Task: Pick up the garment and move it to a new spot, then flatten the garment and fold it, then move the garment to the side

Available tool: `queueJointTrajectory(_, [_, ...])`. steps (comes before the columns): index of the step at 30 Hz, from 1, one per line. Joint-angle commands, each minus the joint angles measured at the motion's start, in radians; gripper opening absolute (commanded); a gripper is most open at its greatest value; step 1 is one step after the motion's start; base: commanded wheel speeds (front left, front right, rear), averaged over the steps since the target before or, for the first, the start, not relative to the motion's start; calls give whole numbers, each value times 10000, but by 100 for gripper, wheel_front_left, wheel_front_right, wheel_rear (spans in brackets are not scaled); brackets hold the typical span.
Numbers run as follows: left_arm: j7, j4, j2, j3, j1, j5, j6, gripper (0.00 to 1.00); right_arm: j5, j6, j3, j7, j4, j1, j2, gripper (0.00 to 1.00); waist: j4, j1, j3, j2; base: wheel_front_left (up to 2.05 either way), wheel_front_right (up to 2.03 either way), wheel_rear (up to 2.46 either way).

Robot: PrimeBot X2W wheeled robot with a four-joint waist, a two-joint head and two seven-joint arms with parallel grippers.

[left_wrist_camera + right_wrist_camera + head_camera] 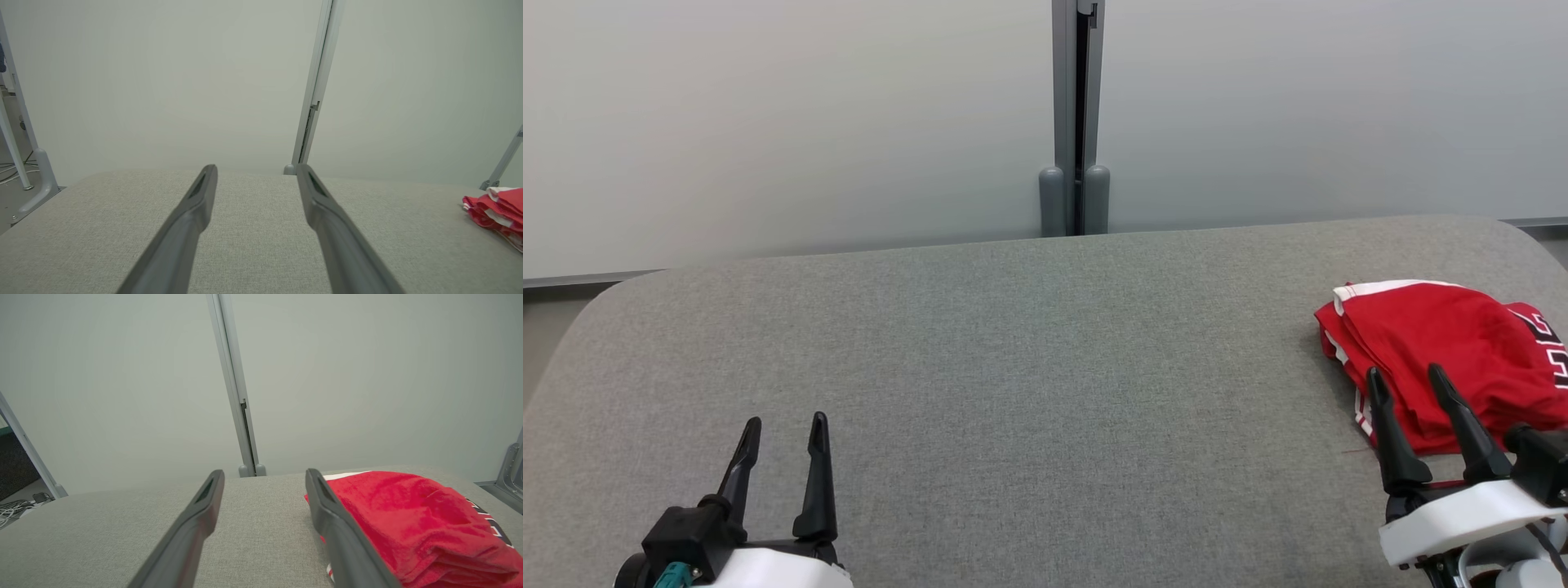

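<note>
Grey fabric table (1013,367) has the red garment (1437,335) folded at its right end, just ahead of the wide-open, empty right pincer (1407,374), while the left pincer (786,420) is wide too, well apart.

Grey fabric table (1029,343) before pale panelled wall (768,122)

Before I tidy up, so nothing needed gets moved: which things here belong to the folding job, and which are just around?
Job: red garment, grey table, left gripper and right gripper, both open.
Just around: partition post, floor cables.
</note>
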Motion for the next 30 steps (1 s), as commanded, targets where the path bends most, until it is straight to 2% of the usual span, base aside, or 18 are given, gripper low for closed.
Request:
queueJointTrajectory(1, [-39, 23, 14, 97, -54, 104, -58, 100, -72, 5, -62, 75, -123, 132, 26, 100, -15, 0, 8, -1, 0, 0, 0])
queueJointTrajectory(7, [-38, 193, -87, 165, -29, -77, -202, 100, -146, 5, -112, 173, -258, 194, 129, 100, -51, 0, 23, -1, 0, 0, 0])
queueJointTrajectory(8, [0, 219, -118, 129, -2, -88, -196, 0, -113, 0, -71, 117, -238, 122, 159, 0, -51, 0, 23, -1, 0, 0, 0])
queueJointTrajectory(11, [71, 495, -203, 96, 172, -138, -209, 0, -85, 0, 10, 114, 5, 306, 296, 0, -51, 0, 25, -1, 0, 0, 0])
queueJointTrajectory(30, [986, 602, -318, 620, -287, -3259, -560, 0, 2815, 0, -612, 841, 167, 99, 660, 0, -19, 0, 110, -1, 0, 0, 0])
